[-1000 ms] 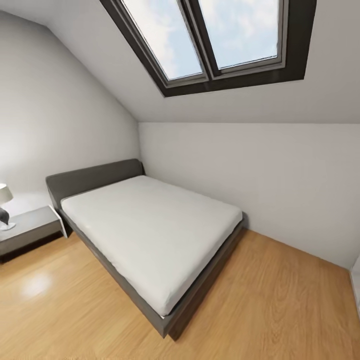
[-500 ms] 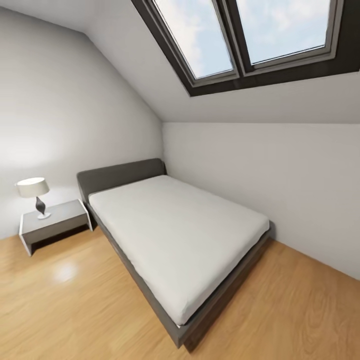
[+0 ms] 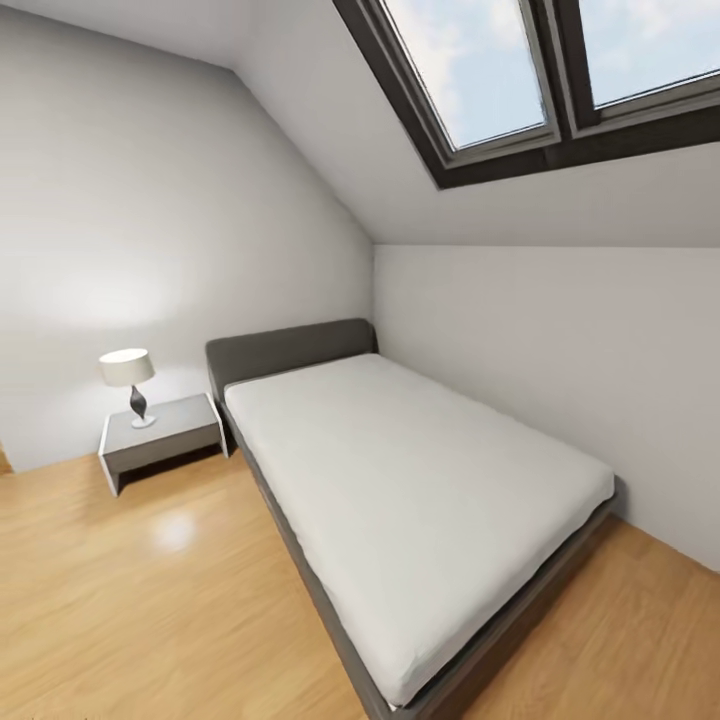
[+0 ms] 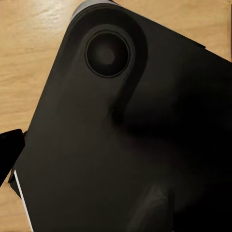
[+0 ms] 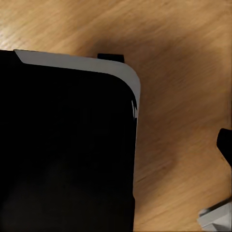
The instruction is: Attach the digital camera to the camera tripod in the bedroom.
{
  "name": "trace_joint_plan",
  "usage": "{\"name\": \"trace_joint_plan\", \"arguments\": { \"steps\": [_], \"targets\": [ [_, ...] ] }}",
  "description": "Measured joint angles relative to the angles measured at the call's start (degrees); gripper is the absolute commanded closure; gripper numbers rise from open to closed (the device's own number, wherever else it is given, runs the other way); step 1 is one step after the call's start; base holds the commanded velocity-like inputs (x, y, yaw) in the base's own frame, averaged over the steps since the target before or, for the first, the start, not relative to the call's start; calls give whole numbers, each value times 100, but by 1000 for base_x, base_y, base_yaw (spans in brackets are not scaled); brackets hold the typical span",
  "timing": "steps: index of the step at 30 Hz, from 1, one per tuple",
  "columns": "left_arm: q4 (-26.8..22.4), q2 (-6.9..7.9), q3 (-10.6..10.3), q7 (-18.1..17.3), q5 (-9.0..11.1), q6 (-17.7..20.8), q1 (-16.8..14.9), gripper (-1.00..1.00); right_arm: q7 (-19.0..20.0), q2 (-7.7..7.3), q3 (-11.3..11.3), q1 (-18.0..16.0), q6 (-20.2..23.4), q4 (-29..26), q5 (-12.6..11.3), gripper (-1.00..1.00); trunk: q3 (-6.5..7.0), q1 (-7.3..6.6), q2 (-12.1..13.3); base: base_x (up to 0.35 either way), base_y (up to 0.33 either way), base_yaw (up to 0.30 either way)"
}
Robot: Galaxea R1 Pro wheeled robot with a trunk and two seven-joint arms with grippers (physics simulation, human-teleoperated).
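Robot's looking into the bedroom point(image 3: 150, 200): a grey-framed bed point(image 3: 420, 490) in the corner under a skylight point(image 3: 520, 80), with a lamp point(image 3: 128, 385) on the nightstand point(image 3: 160, 440) beside it. Both wrist views are mostly black robot body point(image 4: 121, 145) over wood floor point(image 5: 183, 48), so I can't tell either gripper's state.

Both wrists hang over the robot's black base point(image 4: 121, 145), above floor.

Grey-framed bed point(image 3: 420, 500) against the bedroom wall, lamp point(image 3: 128, 380) on nightstand point(image 3: 160, 440) beside it, skylight point(image 3: 540, 70) above
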Motion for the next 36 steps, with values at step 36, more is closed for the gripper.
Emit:
{"name": "trace_joint_plan", "arguments": {
  "steps": [36],
  "targets": [
    [-7,-4,-3,182,38,-10,-1,-100,-25,0,-6,0,-2,51,621,-100,0,4,0,43,0,300]
  ]
}}
